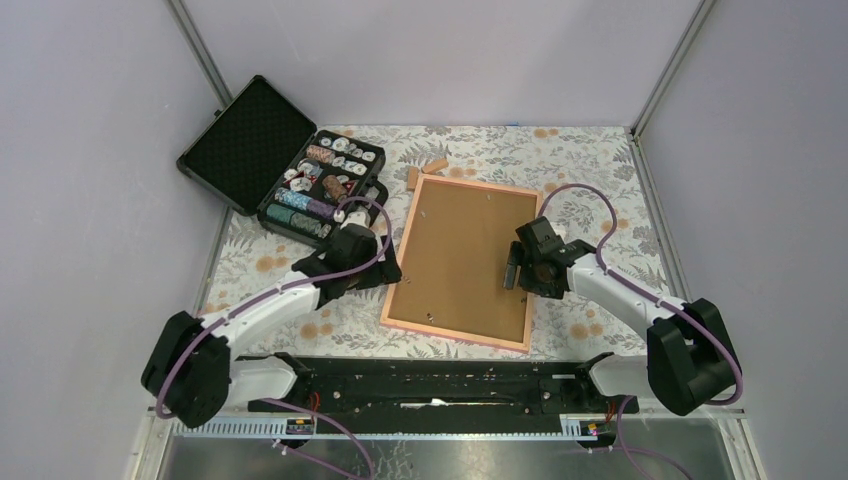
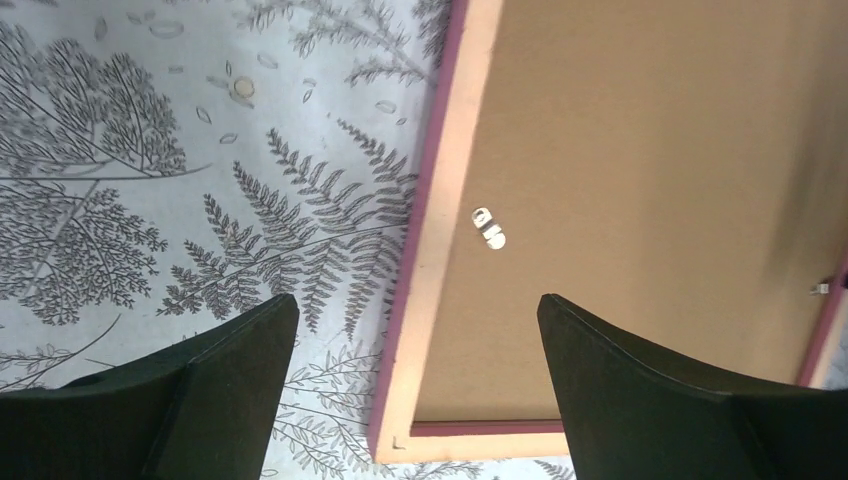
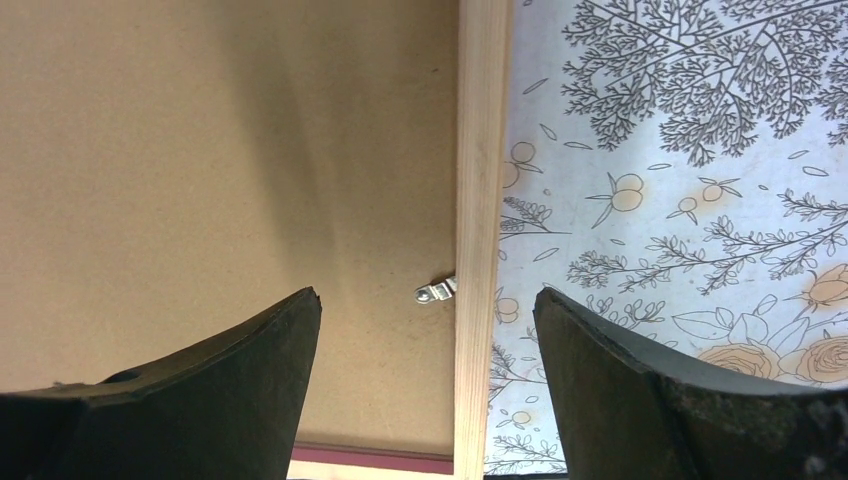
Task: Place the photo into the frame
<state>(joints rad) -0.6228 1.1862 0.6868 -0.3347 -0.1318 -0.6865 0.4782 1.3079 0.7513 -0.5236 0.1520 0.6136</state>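
The frame [image 1: 401, 250] lies face down on the desk [image 1: 600, 170], a brown board [image 1: 462, 255] filling its back; the photo is out of sight (perhaps under that board); left hand [image 2: 418, 308] and right hand [image 3: 427, 295] hang open over opposite rails, each beside a metal clip [image 2: 489, 228], probably to turn it.

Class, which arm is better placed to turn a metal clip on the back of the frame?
Right, probably. The right-rail clip sits close between the tips of the open right gripper; the left clip lies farther ahead of the open left gripper.
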